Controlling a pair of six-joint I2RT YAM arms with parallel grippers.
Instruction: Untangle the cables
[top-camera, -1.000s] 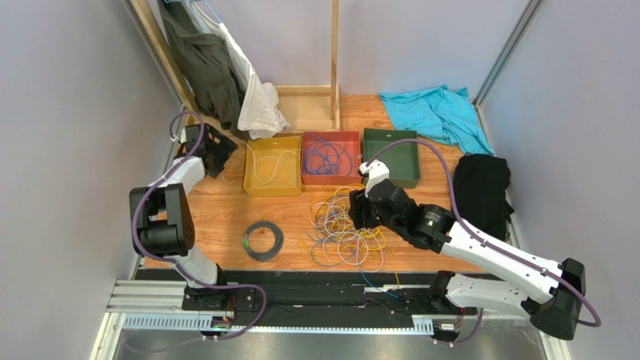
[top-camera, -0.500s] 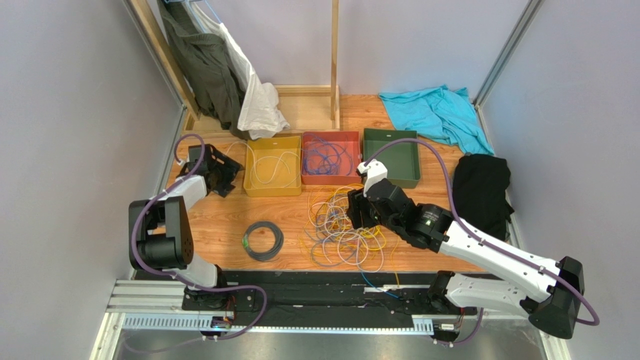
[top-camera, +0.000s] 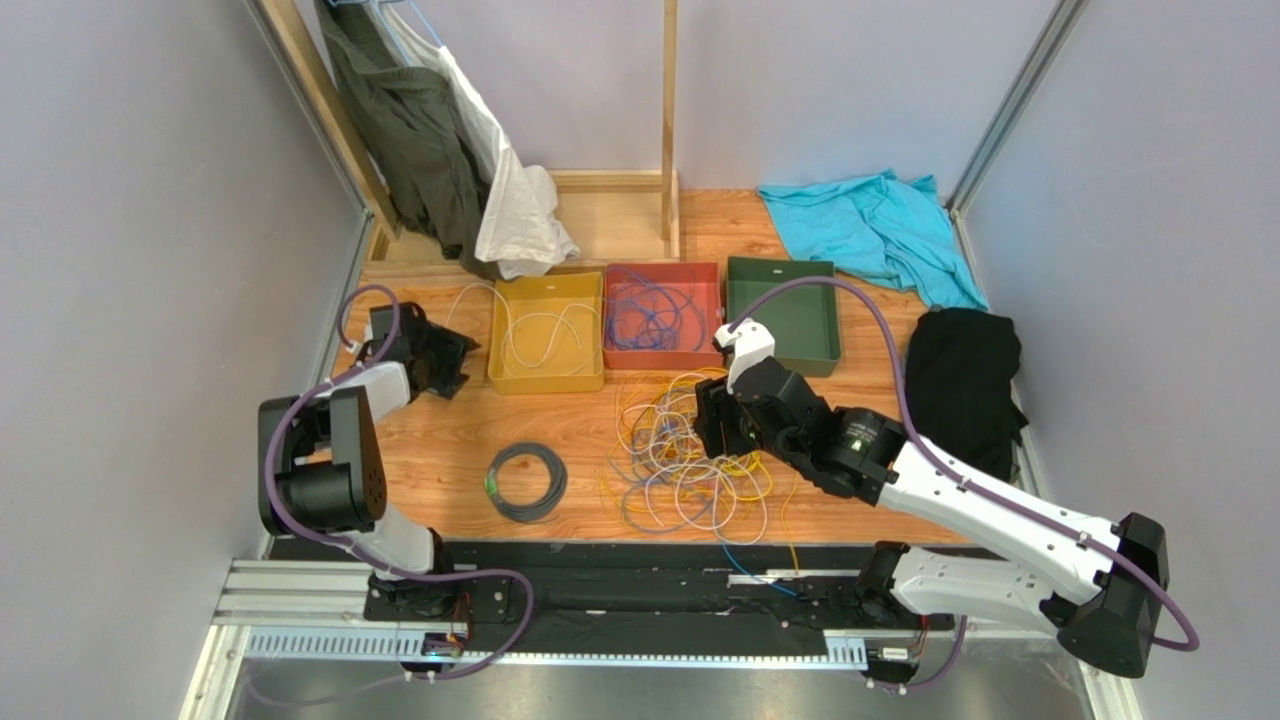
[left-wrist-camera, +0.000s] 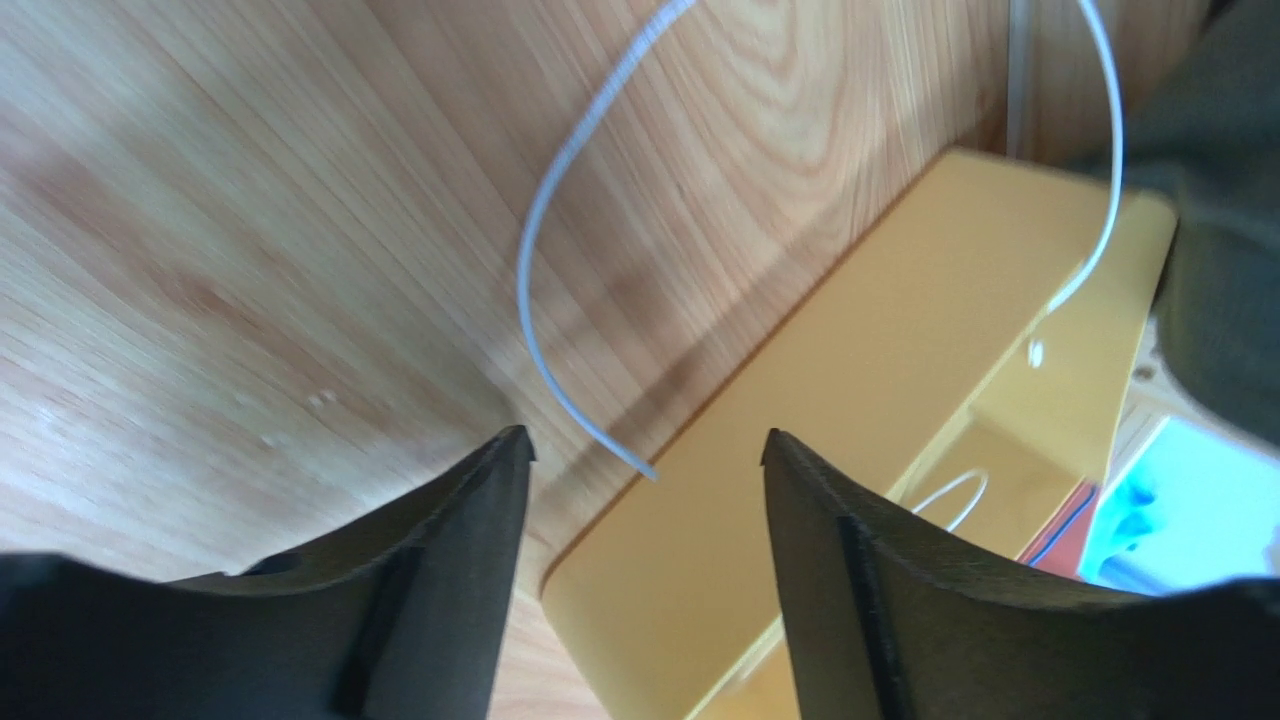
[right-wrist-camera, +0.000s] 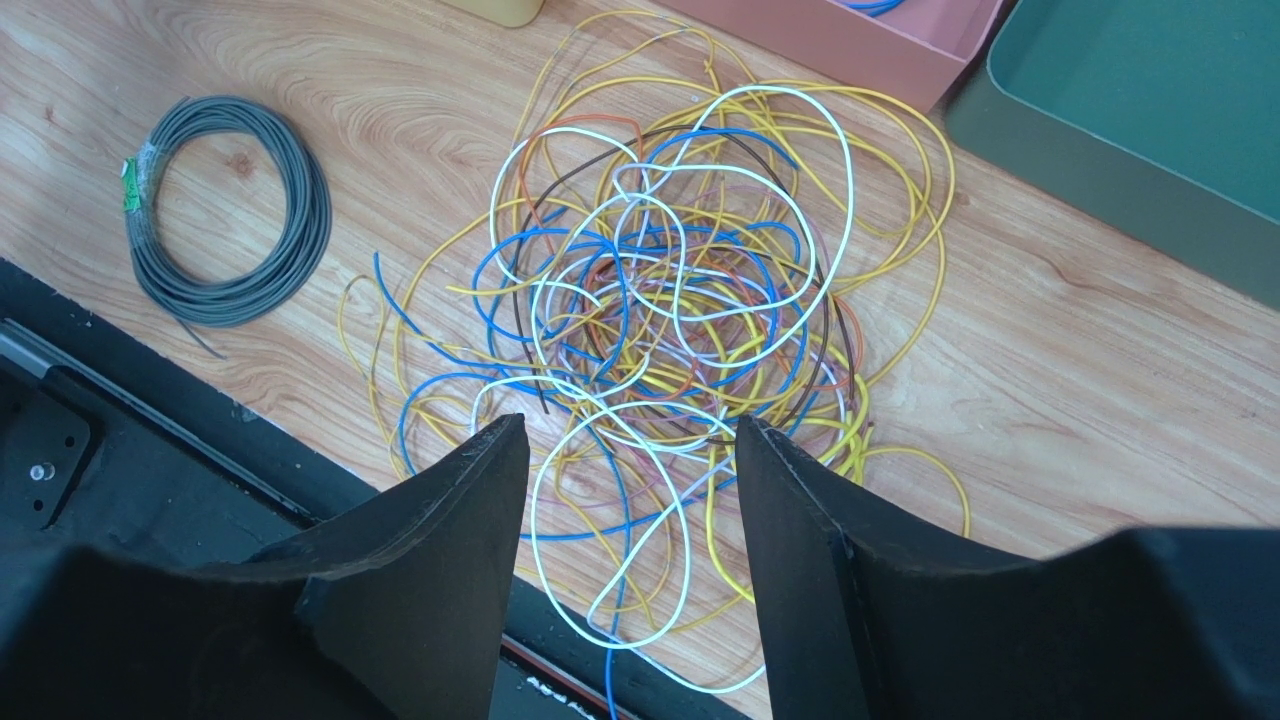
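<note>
Right gripper (right-wrist-camera: 628, 435) spread, empty, above cable tangle (right-wrist-camera: 676, 323) on table (top-camera: 451, 435). Left gripper (left-wrist-camera: 646, 450) spread, empty, beside yellow tray (left-wrist-camera: 842, 375). Risk: pinching several strands together, dragging whole knot tighter.

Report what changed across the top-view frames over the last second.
The left gripper drew back toward the near edge beside the yellow bin, jaws open, holding nothing. The right gripper stayed still above the cable tangle, also open. The tangle, grey coil and yellow bin stayed put.
</note>
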